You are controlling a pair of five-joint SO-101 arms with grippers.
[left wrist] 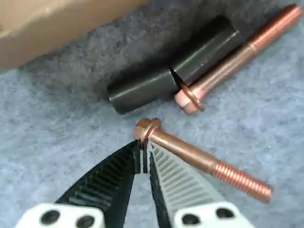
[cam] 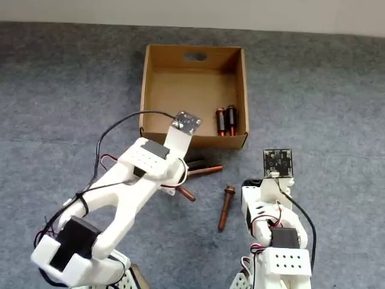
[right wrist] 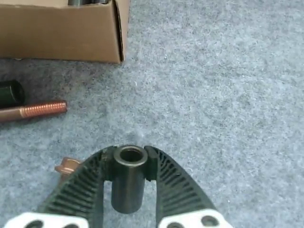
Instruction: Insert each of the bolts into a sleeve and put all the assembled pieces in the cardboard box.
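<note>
Grey fabric covers the surface (cam: 337, 90), where an open cardboard box (cam: 150, 90) sits at the far side. Two assembled pieces (cam: 226, 121) lie side by side in its near right corner. The left arm (cam: 132, 186) stretches to just before the box's near wall. The left end effector (left wrist: 144, 153) has its ribbed fingers drawn almost together, with a thin slit between them. Its tips sit at the flanged head of a copper bolt (left wrist: 199, 160) lying flat on the surface; whether they pinch the head cannot be told. Just beyond it, two black sleeves (left wrist: 142, 90) appear to lie end to end near the box wall. A second bolt (left wrist: 237, 52) lies alongside them, touching, its head next to where they meet. The right end effector (right wrist: 129, 154) is clamped on a third sleeve (right wrist: 128, 190), whose open bore faces the wrist camera. A third bolt (cam: 226, 208) lies loose on the surface between the two arms, its head just beside one of the right end effector's fingers.
</note>
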